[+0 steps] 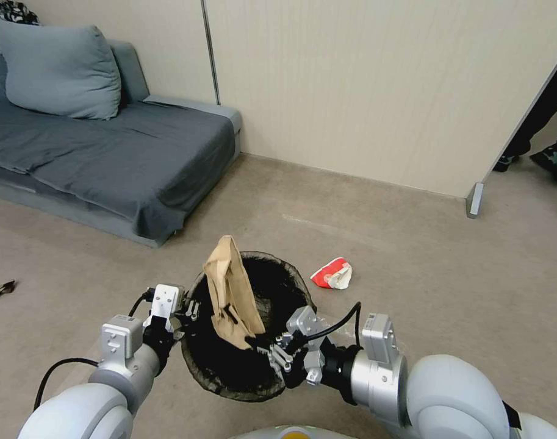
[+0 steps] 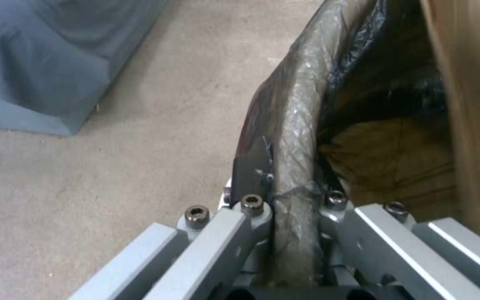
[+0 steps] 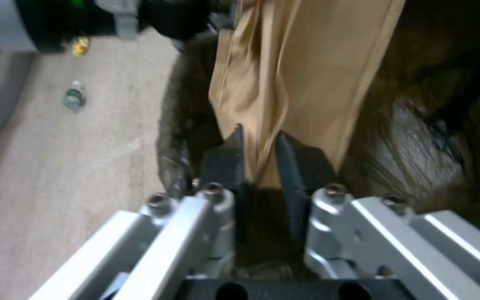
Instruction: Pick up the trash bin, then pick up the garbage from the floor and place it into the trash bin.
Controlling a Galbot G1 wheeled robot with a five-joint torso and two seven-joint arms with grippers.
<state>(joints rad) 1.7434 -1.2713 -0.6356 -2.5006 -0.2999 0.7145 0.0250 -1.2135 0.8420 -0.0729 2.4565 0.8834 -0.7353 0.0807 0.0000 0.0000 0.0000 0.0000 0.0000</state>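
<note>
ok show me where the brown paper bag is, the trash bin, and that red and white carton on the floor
brown paper bag (image 1: 230, 292), head view, middle of its creased side.
trash bin (image 1: 296, 283), head view, far right of its bag-covered rim.
red and white carton (image 1: 332, 273), head view, middle of its crumpled body.

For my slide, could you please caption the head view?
Left end effector grips trash bin rim; right end effector holds brown paper bag over it.
</note>
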